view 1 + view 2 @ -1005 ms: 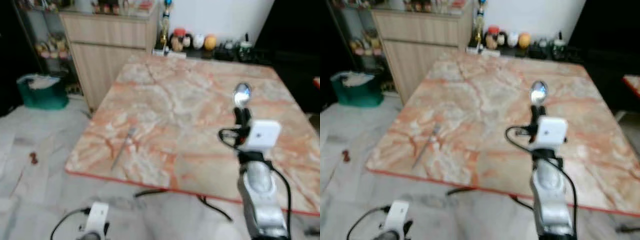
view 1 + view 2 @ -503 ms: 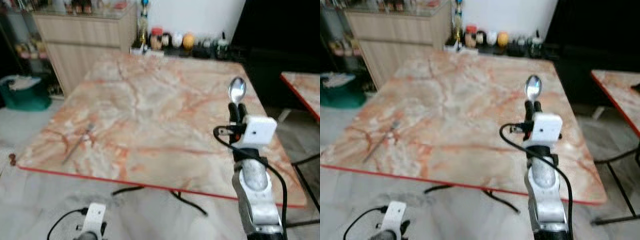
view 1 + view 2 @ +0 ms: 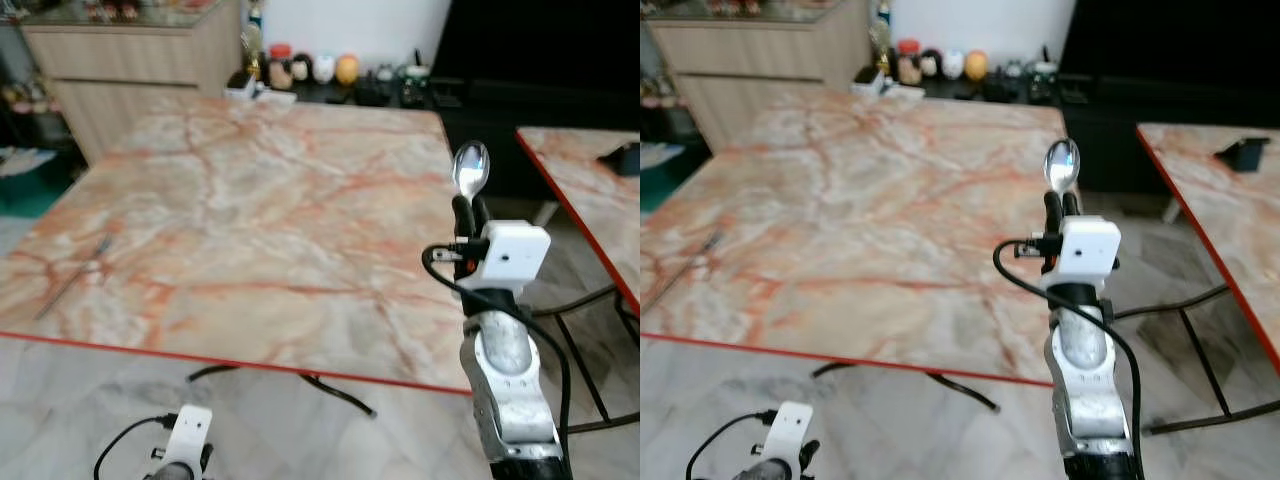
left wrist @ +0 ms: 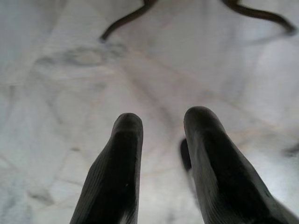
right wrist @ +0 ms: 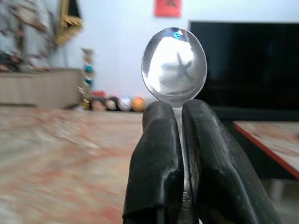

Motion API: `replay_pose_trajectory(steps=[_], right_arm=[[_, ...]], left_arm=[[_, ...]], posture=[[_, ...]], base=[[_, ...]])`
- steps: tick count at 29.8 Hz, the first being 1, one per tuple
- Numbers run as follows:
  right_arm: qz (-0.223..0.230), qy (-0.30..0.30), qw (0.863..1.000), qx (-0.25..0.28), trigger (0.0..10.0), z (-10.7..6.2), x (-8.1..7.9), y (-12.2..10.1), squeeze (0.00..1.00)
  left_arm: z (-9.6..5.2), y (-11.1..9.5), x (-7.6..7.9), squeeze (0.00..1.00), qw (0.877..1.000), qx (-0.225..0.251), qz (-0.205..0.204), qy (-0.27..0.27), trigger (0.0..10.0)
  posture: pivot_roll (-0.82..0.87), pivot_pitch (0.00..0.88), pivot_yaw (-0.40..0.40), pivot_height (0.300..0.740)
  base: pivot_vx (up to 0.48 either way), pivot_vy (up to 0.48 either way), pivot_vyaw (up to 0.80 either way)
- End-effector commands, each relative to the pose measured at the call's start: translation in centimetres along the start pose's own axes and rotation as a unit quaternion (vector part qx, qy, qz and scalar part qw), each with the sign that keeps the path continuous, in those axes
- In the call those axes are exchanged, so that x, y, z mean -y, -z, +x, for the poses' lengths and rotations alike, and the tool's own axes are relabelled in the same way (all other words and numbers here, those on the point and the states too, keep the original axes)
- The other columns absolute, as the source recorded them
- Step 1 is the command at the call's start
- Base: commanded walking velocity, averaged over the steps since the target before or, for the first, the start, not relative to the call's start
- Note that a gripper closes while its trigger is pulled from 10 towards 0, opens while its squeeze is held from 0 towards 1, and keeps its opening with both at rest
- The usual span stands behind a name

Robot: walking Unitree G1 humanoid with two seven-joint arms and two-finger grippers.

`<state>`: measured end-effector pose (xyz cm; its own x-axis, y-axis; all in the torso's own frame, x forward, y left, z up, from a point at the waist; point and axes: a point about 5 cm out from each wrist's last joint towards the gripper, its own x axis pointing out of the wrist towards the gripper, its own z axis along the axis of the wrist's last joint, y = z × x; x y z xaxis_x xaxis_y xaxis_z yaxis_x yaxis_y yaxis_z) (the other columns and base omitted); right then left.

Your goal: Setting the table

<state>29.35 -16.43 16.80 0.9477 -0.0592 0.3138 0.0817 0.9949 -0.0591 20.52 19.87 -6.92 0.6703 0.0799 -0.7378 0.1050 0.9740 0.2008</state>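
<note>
Right wrist view: right gripper (image 5: 180,140) clamps spoon (image 5: 174,65) by neck; thin grip, slip risk over marble table (image 3: 250,200).

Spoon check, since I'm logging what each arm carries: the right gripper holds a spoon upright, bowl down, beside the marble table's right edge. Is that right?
Not quite. The spoon is nearly level in the right gripper, and its bowl points forward, beyond the fingertips, as the right wrist view shows. It is held by the handle beside the right edge of the marble table.
</note>
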Motion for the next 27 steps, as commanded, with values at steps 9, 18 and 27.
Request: replay_pose_trajectory(steps=[9,18,27], right_arm=[[0.001,0.005,1.0,0.009,10.0,0.47,0.01,-0.56,0.0],[0.002,0.003,1.0,0.009,10.0,0.58,-0.1,-0.56,0.0],[0.002,0.002,1.0,0.007,10.0,0.72,-0.13,-0.52,0.0]], left_arm=[[-0.02,0.19,0.19,0.0,1.0,-0.005,0.008,0.005,10.0],[0.0,0.1,0.22,0.0,1.0,-0.004,0.011,0.005,10.0],[-0.02,0.2,0.39,0.0,1.0,-0.006,0.009,0.005,10.0]], posture=[[0.01,0.0,0.0,0.74],[0.01,0.0,0.002,0.74],[0.01,0.0,-0.001,0.74]], base=[[0.0,-0.362,0.0],[0.0,-0.363,0.0],[0.0,-0.363,0.0]])
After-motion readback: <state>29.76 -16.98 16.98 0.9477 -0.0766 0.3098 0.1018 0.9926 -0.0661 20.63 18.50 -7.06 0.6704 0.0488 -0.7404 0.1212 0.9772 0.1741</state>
